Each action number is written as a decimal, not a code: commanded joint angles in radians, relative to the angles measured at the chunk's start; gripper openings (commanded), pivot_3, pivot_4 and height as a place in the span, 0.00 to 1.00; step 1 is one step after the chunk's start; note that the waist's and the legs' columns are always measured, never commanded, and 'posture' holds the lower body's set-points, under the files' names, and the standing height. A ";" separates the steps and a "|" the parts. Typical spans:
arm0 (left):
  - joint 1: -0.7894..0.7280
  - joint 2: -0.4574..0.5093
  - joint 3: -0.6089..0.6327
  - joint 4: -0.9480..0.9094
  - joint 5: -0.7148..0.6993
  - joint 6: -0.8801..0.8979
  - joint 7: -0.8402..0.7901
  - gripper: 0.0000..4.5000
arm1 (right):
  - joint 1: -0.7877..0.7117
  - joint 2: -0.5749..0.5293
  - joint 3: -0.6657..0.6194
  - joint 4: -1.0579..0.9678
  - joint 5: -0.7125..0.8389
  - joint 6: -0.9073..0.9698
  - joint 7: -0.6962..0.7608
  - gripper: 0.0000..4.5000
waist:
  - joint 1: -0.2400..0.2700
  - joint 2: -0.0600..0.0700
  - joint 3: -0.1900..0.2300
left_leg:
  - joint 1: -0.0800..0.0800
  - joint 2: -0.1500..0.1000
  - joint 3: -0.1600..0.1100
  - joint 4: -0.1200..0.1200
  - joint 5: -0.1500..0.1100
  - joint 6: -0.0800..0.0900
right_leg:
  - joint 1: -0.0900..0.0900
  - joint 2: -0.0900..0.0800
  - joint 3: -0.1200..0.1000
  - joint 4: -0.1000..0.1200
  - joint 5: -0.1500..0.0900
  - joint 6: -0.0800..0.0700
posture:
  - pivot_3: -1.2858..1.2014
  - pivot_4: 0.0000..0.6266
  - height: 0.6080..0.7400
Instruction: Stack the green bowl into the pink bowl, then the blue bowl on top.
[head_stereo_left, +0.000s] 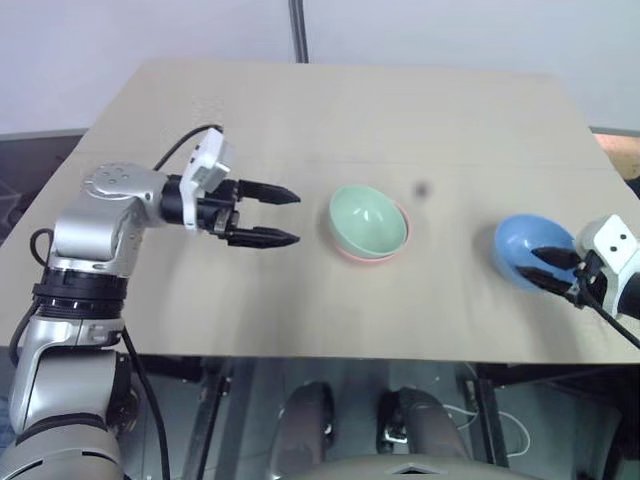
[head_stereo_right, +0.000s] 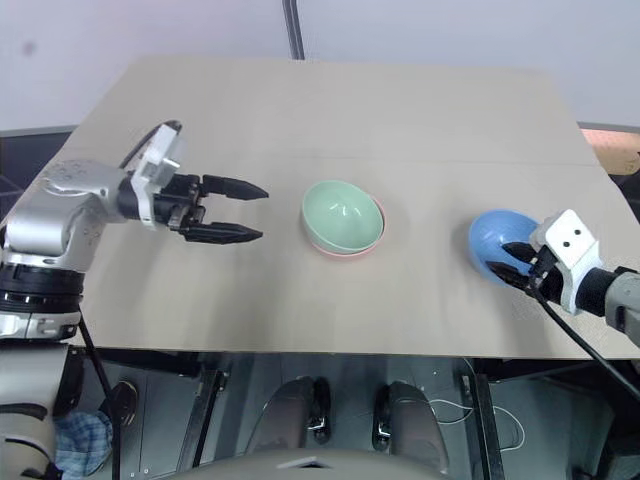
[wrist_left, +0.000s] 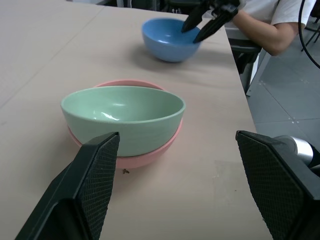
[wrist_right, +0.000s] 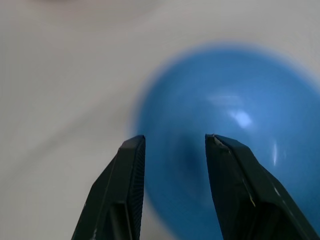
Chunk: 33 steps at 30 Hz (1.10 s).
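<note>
**Green bowl nested in pink; right gripper at the blue bowl**

Head views: The green bowl (head_stereo_left: 368, 219) sits inside the pink bowl (head_stereo_left: 352, 254), the pair near the middle of the tan surface (head_stereo_left: 330, 110). To the left of the green bowl, apart from it, the left gripper (head_stereo_left: 290, 217) points level toward it with its fingers spread and nothing between them. Well to the right of the green bowl, toward the surface's right edge, stands the blue bowl (head_stereo_right: 497, 243), with the right gripper (head_stereo_right: 512, 262) at its near rim.

Left wrist view: The green bowl (wrist_left: 122, 116) rests tilted a little in the pink bowl (wrist_left: 150, 156). Beyond it lies the blue bowl (wrist_left: 170, 39), and a person's sleeved arm (wrist_left: 265, 25) shows past the surface's edge.

Right wrist view: The right gripper (wrist_right: 175, 145) has its fingers partly apart over the blue bowl (wrist_right: 240, 110); whether they pinch the rim cannot be told.
</note>
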 joint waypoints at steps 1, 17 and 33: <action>0.021 0.013 0.051 -0.020 0.006 -0.056 0.007 0.87 | -0.037 -0.033 0.037 0.020 -0.037 0.057 -0.012 0.48 | 0.000 0.000 0.000 | 0.000 0.000 0.000 0.000 0.000 0.000 | 0.000 0.000 0.000 0.000 0.000 0.000 | 0.52 0.24 1.00; -0.031 0.054 0.166 0.041 -0.033 -0.053 0.016 0.87 | -0.167 -0.030 0.079 0.050 -0.046 0.137 0.013 0.48 | 0.000 0.000 0.000 | -0.001 0.000 0.000 -0.001 0.000 0.000 | -0.002 0.000 0.000 0.000 0.000 0.000 | 0.52 0.24 1.00; 0.010 0.120 0.203 0.108 -0.029 -0.109 -0.079 0.87 | -0.399 0.062 0.027 -0.089 0.207 0.408 0.009 0.48 | -0.003 0.001 0.000 | -0.001 0.001 0.001 -0.001 0.000 0.000 | -0.002 0.000 0.000 0.000 0.000 0.000 | 0.52 0.24 1.00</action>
